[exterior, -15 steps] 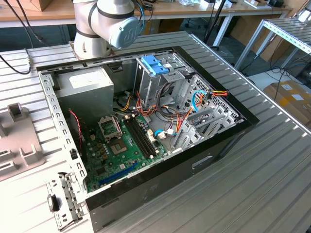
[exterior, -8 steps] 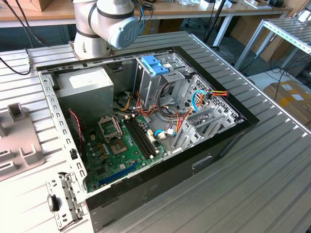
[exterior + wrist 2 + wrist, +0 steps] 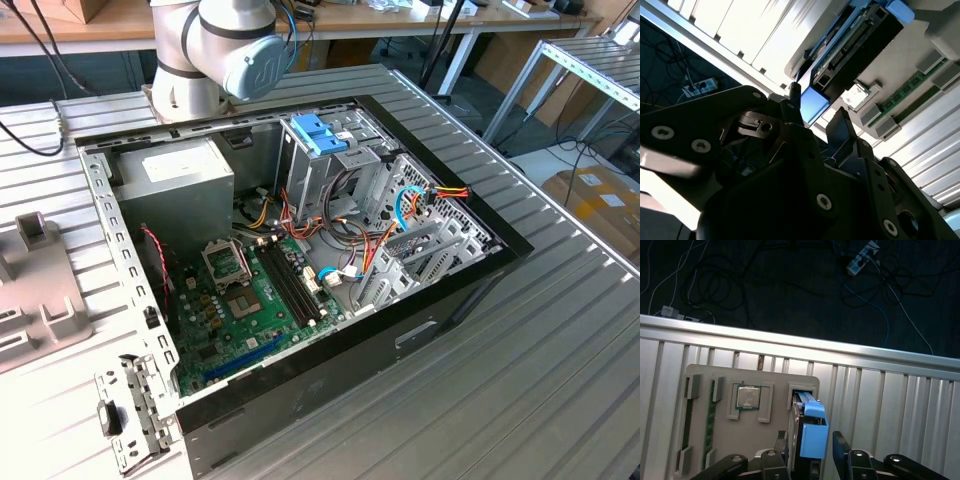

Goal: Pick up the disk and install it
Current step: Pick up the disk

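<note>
The disk (image 3: 810, 435) stands on edge in a slot of a grey parts tray (image 3: 775, 390), a dark drive with bright blue rails and a blue tab end. In both wrist views my gripper (image 3: 811, 442) is open and straddles that tab. One dark finger (image 3: 782, 440) is on each side, with a narrow gap to the blue plastic. In the second wrist view the disk (image 3: 855, 42) runs away from the gripper (image 3: 818, 102), its connector edge showing. The open computer case (image 3: 300, 250) lies on the table in the exterior view.
A processor chip (image 3: 747, 397) and a memory stick (image 3: 711, 425) sit in the same tray beside the disk. The table's ribbed edge (image 3: 800, 342) borders dark floor with cables. Inside the case, a drive cage with a pale blue latch (image 3: 320, 135) stands near the arm's base (image 3: 215, 50).
</note>
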Controlling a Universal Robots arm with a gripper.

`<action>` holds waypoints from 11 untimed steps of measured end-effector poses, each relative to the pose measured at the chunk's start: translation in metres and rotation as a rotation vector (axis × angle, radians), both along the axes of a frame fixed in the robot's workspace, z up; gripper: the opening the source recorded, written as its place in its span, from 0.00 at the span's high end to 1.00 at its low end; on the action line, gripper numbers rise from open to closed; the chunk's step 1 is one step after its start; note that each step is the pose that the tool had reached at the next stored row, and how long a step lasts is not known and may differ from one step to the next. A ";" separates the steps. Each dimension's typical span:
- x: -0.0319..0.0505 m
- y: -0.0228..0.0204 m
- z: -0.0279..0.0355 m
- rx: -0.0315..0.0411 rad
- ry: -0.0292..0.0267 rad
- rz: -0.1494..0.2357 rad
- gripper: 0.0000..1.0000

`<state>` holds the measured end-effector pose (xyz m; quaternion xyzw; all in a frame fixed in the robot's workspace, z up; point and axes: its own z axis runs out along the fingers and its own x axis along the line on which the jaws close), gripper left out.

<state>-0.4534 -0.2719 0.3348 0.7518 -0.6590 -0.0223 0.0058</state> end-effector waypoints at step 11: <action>0.0000 0.0000 -0.0032 0.0000 0.0000 0.000 0.52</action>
